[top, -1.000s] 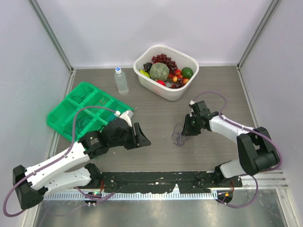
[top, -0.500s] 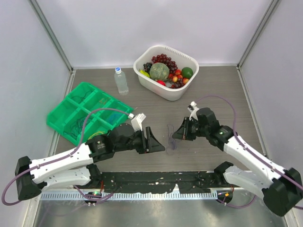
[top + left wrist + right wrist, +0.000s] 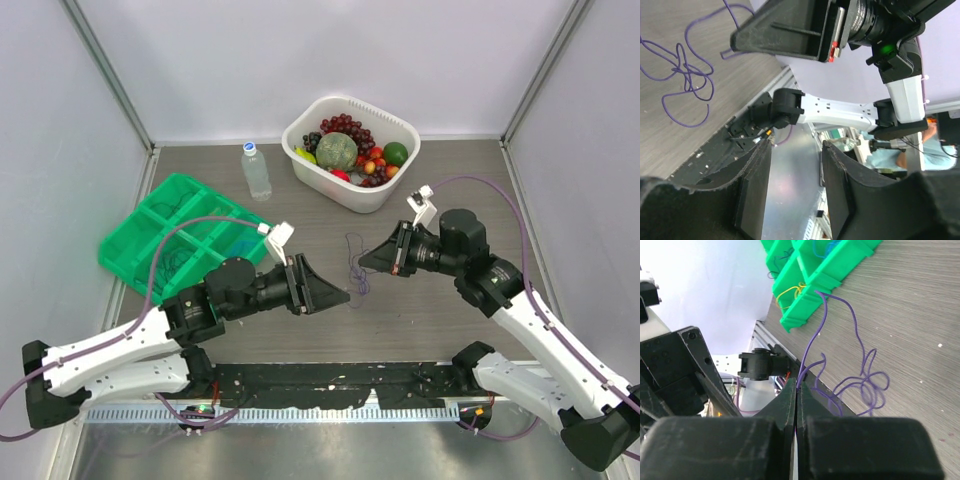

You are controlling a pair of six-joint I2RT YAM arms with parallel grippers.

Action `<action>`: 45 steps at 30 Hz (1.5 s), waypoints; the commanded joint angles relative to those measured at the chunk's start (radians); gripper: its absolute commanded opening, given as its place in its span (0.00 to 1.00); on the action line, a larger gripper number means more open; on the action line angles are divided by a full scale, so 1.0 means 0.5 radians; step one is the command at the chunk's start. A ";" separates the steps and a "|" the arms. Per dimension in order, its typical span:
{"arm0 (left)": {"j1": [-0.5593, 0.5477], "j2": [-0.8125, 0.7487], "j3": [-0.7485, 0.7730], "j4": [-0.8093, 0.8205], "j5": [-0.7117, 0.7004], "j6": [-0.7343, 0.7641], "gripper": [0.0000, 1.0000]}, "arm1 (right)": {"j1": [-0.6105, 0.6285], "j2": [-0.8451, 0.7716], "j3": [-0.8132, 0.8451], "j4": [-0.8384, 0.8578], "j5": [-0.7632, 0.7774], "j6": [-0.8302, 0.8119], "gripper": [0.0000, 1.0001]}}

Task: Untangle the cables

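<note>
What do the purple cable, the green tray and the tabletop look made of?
The purple cable looks like thin wire in a smooth plastic-looking sheath; it bends in loose loops. The green tray looks like rigid moulded plastic, slightly glossy, with thin dividing walls. The tabletop is grey, matte and wood-grained, probably laminate, going by its streaks.

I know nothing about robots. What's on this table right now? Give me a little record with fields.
Right gripper: shut, pinching the thin purple tangled cable
Left gripper: open, empty, facing the cable
Green plastic compartment tray: holds a yellow wire loop and other wires
White plastic tub: filled with fruit
Clear plastic bottle: upright, between tray and tub
</note>
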 commanded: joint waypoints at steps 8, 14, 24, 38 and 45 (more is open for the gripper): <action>-0.008 -0.162 0.500 -0.548 -0.419 0.773 0.77 | 0.002 -0.055 0.085 0.330 -0.585 -0.004 0.01; 0.057 -0.077 0.592 -0.689 -0.165 1.093 0.93 | 0.002 -0.061 0.060 0.511 -0.836 0.100 0.01; 0.412 0.139 0.583 -0.591 0.212 1.204 0.89 | 0.005 -0.116 -0.004 0.610 -0.990 0.171 0.01; 0.502 0.341 0.463 0.001 0.710 0.939 0.52 | 0.005 -0.123 -0.066 0.708 -1.048 0.227 0.01; 0.502 0.329 0.736 -0.495 0.355 1.102 0.00 | 0.005 -0.031 0.201 -0.297 -0.195 -0.478 0.04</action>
